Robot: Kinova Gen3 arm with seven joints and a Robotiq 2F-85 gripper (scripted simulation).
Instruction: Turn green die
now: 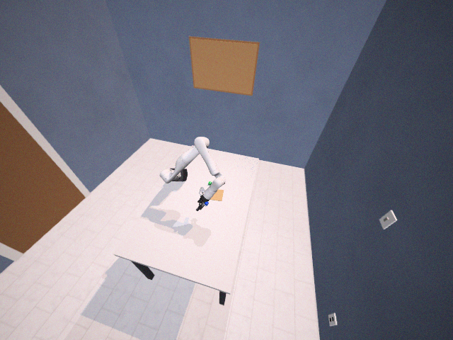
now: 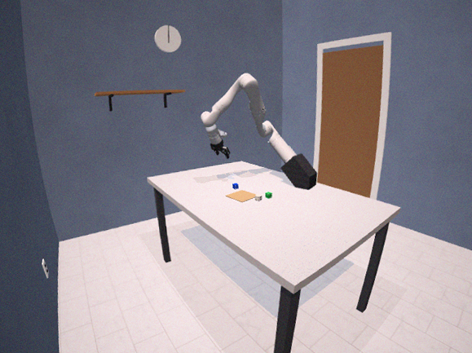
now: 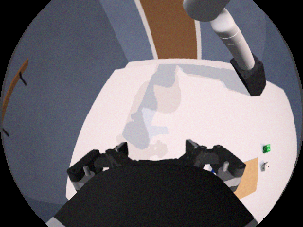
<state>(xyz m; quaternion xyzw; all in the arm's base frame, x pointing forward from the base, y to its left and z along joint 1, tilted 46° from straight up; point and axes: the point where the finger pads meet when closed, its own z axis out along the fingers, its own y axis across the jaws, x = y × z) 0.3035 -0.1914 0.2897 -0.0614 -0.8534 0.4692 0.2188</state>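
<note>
The green die (image 2: 268, 194) lies on the white table, off the tan mat (image 2: 241, 196), on the side toward the arm's base. It also shows in the top view (image 1: 209, 183) and the wrist view (image 3: 267, 149). The blue die (image 2: 235, 185) lies on the table beyond the mat; in the top view (image 1: 207, 203) it sits next to the gripper. The mat also shows in the wrist view (image 3: 248, 178). My gripper (image 2: 222, 150) hangs high above the table's far end, open and empty. The numbers on the dice are too small to read.
A small white die (image 2: 258, 198) lies just off the mat's edge, between the mat and the green die. The arm's black base (image 2: 299, 171) stands on the table near the door side. A wall shelf (image 2: 139, 92) is behind the gripper.
</note>
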